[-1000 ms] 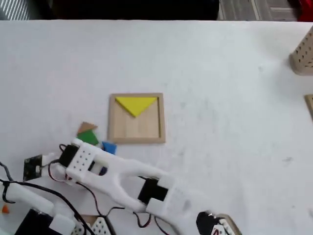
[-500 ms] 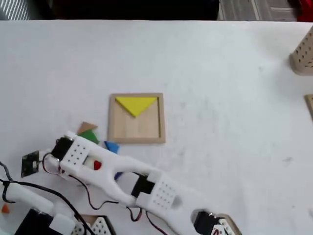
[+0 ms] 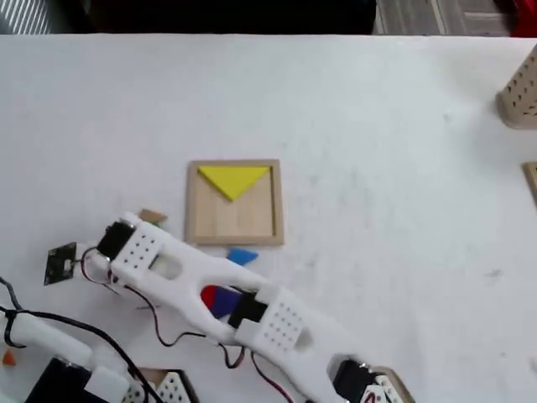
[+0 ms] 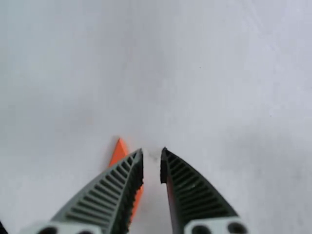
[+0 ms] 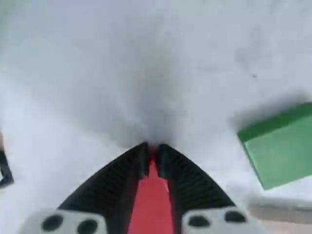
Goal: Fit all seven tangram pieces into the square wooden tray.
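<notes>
1. Since one second ago the blue piece (image 3: 242,256) has shifted right along the bench (image 3: 377,168). It lay off the near left corner of the square wooden tray (image 3: 190,201) and now lies just outside the tray's near rim, about mid-rim.
2. The outer end of the right arm (image 3: 138,249) has moved toward the far side. In the high view it now covers the spot where the green piece (image 5: 280,144) showed, and it ends just beside the brown piece (image 3: 153,217).
3. The red piece (image 3: 210,295) shows under the arm's middle span, farther right than half a second ago. A dark blue piece (image 3: 225,305) shows right beside it.
4. Right end effector (image 5: 154,155): the fingers stand almost closed, with the red piece filling the slot between them. The green piece lies flat on the bench near the fingers, not touching them.
5. Left end effector (image 4: 152,152): the fingers stand slightly apart. Bare bench shows through the narrow slot and nothing is held. An orange piece (image 4: 118,152) lies on the bench, partly hidden behind one finger.
6. Tray contents: a yellow triangle (image 3: 233,179) lies inside, its long side against the far rim and its point toward the tray's middle.
7. The brown piece lies left of the tray, apart from it. A perforated wooden block (image 3: 520,92) stands at the far right edge of the bench.
</notes>
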Available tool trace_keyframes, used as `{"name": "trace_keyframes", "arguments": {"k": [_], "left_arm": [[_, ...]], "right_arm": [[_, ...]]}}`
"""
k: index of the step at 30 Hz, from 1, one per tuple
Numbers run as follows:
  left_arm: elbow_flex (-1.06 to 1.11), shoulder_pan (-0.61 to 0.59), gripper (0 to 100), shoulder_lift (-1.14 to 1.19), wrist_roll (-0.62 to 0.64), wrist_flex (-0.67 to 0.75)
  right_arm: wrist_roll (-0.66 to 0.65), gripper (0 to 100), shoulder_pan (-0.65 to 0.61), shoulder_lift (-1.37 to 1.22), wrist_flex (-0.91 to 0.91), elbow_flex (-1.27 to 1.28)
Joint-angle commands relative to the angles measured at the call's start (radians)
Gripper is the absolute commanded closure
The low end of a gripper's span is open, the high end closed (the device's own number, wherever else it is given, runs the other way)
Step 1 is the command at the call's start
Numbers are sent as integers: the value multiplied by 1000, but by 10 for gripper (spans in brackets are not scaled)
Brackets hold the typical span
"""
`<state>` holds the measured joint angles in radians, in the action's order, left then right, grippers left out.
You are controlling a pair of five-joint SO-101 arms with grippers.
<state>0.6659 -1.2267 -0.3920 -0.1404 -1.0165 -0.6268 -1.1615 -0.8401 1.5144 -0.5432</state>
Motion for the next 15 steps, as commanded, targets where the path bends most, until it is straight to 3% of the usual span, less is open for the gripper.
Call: {"name": "trace_keyframes", "arguments": {"k": [1, 8, 15], "left_arm": [[-46, -8, 906, -33, -11, -3], [-46, -1, 906, -33, -11, -5], [-46, 93, 906, -33, -11, -80]], "right_arm": [[17, 980, 15, 85, 77, 3], [69, 980, 18, 329, 145, 161], [144, 980, 21, 788, -134, 710]]}}
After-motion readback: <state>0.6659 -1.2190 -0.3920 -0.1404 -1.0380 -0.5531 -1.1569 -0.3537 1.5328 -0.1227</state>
